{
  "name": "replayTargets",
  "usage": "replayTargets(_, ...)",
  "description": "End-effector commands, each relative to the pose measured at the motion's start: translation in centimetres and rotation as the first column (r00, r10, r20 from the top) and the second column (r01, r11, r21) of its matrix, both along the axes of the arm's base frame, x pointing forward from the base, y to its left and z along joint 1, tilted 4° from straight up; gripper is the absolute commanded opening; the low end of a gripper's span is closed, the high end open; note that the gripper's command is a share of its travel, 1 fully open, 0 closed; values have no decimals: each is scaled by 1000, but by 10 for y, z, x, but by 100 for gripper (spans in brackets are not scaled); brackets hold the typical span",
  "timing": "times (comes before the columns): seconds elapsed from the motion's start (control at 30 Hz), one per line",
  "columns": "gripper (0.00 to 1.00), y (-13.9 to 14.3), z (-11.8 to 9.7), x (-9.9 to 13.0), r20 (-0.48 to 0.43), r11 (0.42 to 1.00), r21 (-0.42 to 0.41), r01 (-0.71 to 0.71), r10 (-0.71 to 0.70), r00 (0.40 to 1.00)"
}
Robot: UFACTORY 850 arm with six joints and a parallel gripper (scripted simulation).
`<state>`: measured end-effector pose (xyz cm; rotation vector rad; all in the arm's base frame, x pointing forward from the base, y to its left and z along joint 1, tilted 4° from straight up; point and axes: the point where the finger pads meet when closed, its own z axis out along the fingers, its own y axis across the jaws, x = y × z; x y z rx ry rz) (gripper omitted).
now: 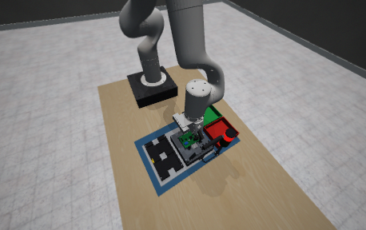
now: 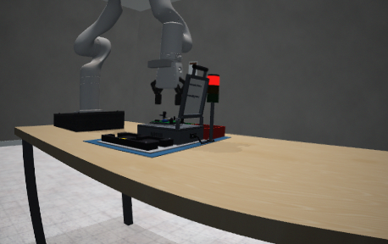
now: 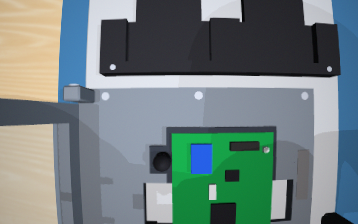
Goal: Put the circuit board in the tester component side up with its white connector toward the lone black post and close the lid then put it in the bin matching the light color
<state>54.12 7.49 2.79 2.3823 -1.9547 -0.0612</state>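
Observation:
The green circuit board [image 1: 187,140] [image 2: 157,120] [image 3: 252,195] lies component side up in the grey tester [image 2: 168,134] [image 3: 140,112]. The wrist view cuts off the board's lower end, so its white connector is not clear; pins and hole fit cannot be told. The tester's lid [image 2: 195,99] [image 3: 25,112] stands open, tilted slightly back. My gripper [image 2: 168,99] is open and empty above the tester, beside the raised lid. The signal light [image 1: 228,136] [image 2: 213,80] shows red. The red bin [image 1: 218,128] [image 2: 218,131] and green bin [image 1: 212,116] stand beyond the tester.
The black tray [image 1: 154,150] [image 2: 146,144] [image 3: 170,45] is empty, on the side of the tester away from the bins. A blue-bordered mat [image 1: 159,192] [image 3: 73,50] lies under them. The signal light's pole [image 2: 212,120] stands close to the lid and red bin.

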Motion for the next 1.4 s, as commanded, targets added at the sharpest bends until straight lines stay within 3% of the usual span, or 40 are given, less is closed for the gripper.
replayTargets(0.0,100,0,-8,2,3,1000,0,0,0,1000)
replayTargets(0.6,100,0,-12,1,3,1000,0,0,0,1000)
replayTargets(1.0,100,-1,-47,0,3,1000,0,0,0,1000)
replayTargets(1.37,100,-1,-61,-1,3,1000,0,0,0,1000)
